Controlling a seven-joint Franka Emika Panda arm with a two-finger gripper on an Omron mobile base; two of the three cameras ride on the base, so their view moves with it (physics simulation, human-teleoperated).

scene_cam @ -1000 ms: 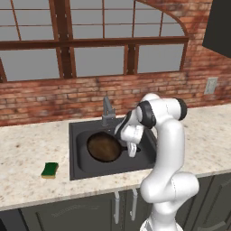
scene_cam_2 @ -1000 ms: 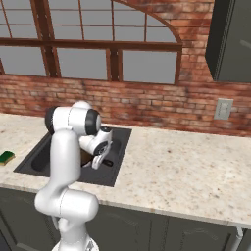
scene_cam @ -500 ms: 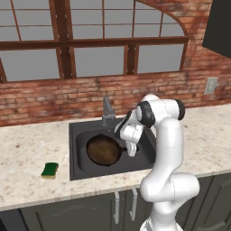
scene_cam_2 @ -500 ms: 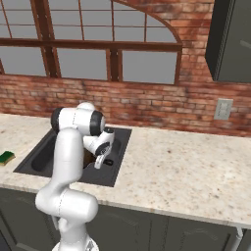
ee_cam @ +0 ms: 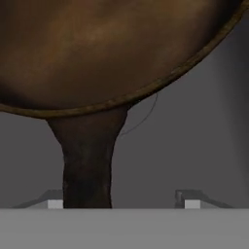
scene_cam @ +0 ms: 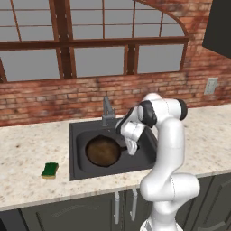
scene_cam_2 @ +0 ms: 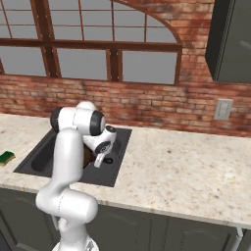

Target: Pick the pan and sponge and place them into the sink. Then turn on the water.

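Granite counter (scene_cam: 27, 149) under brick wall (scene_cam: 40, 99), arched window (scene_cam: 90, 40).

The sink (scene_cam: 76, 153) is set into the table (scene_cam: 27, 153), close under the back wall. The pan (scene_cam: 103, 150) lies flat in the sink, its handle pointing toward the sink's right side. The faucet (scene_cam: 107, 113) stands at the sink's back edge, behind the pan. The sponge (scene_cam: 50, 170) lies on the table just beside the sink's front left corner, near the table's front edge. The claw (ee_cam: 120, 200) hangs over the handle, one finger (ee_cam: 54, 200) beside it, jaws apart.
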